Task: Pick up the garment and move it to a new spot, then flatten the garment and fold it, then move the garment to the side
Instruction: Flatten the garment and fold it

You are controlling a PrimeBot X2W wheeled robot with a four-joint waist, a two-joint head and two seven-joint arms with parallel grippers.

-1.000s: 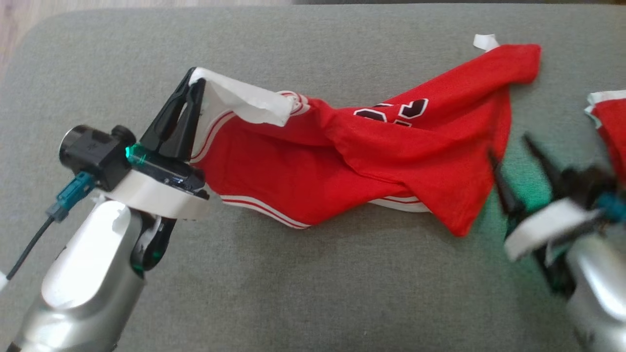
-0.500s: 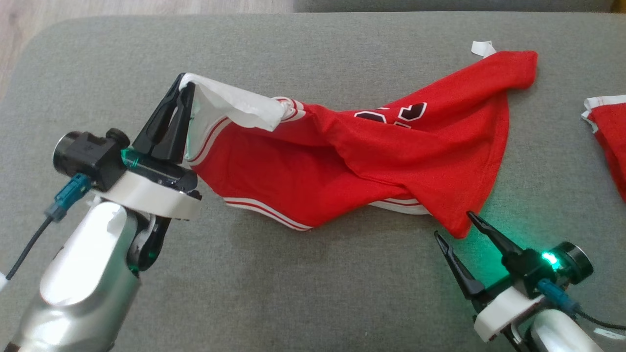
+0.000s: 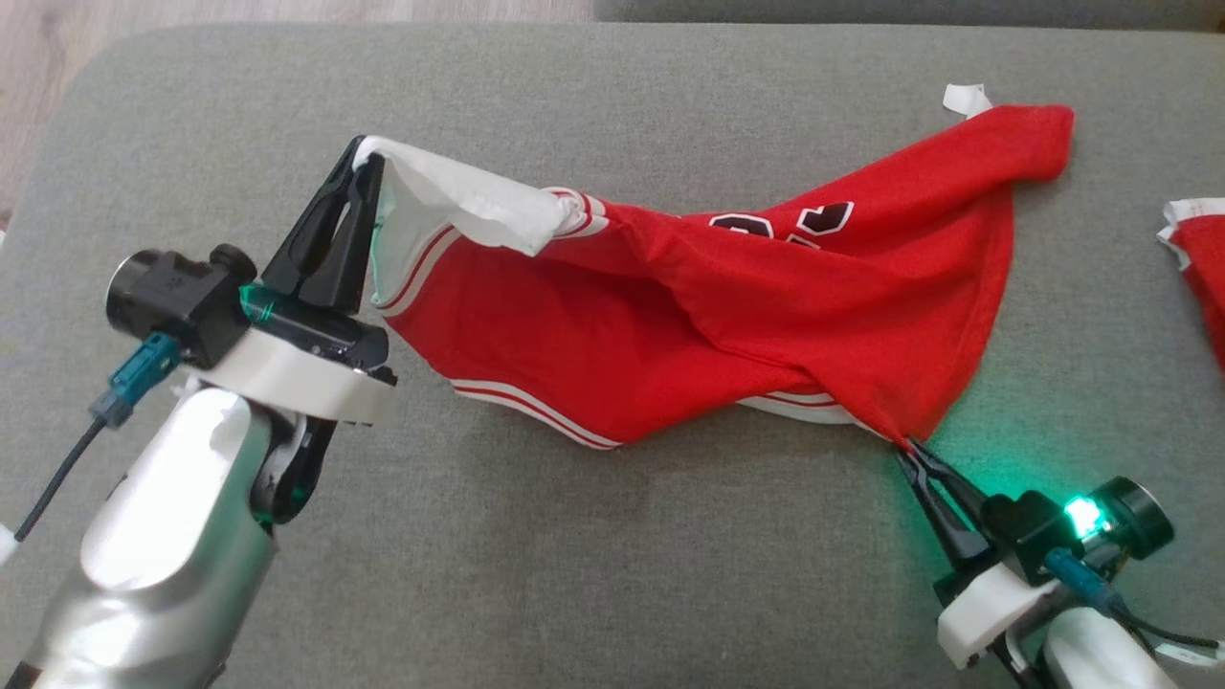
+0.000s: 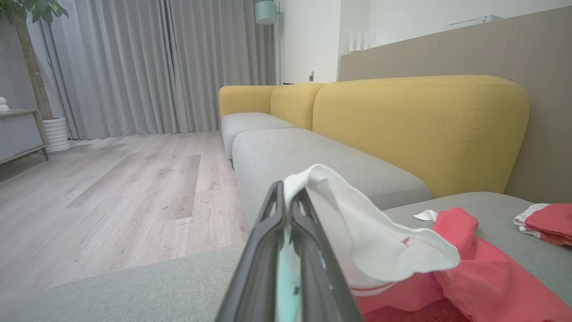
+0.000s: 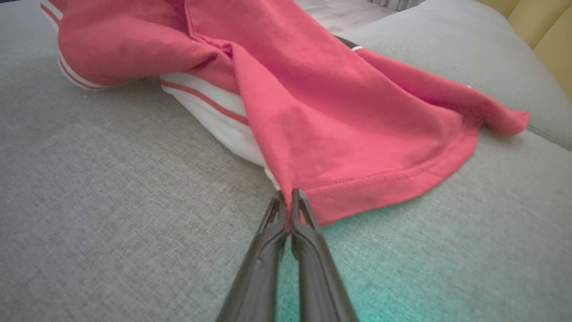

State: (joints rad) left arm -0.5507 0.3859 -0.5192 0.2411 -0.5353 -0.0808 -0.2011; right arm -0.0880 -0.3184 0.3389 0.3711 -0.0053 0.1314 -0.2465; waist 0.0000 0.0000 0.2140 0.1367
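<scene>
Pinching at two points, one per arm.

Nearest the head camera, the right gripper (image 3: 906,446) sits at lower right, fingers pressed together on the near hem corner of the red garment (image 3: 746,316). The right wrist view confirms it: both fingers closed on the stitched red edge, low over the grey seat cushion (image 3: 574,574). Green light from the wrist lamp (image 3: 1081,517) tints the cushion beside it.

The left gripper (image 3: 368,158) is at left and raised, fingers clamped on the garment's white trimmed edge. In the left wrist view the white fabric folds over the fingertips and droops to the right.

Garment: drawn across the cushion between the two grippers, twisted and bunched in the middle. Red-and-white striped trim shows along the near side; dark numerals are partly visible on top. The left end is lifted off the cushion; the middle and the far-right corner rest on it.

Further back: a small white tag (image 3: 965,98) at the garment's far-right corner. A second red-and-white cloth (image 3: 1196,258) lies at the right edge of the head view, apart from the garment.

Beyond, in the left wrist view: a yellow backrest (image 4: 415,125), a pale wooden floor (image 4: 111,192), grey curtains (image 4: 156,67).
</scene>
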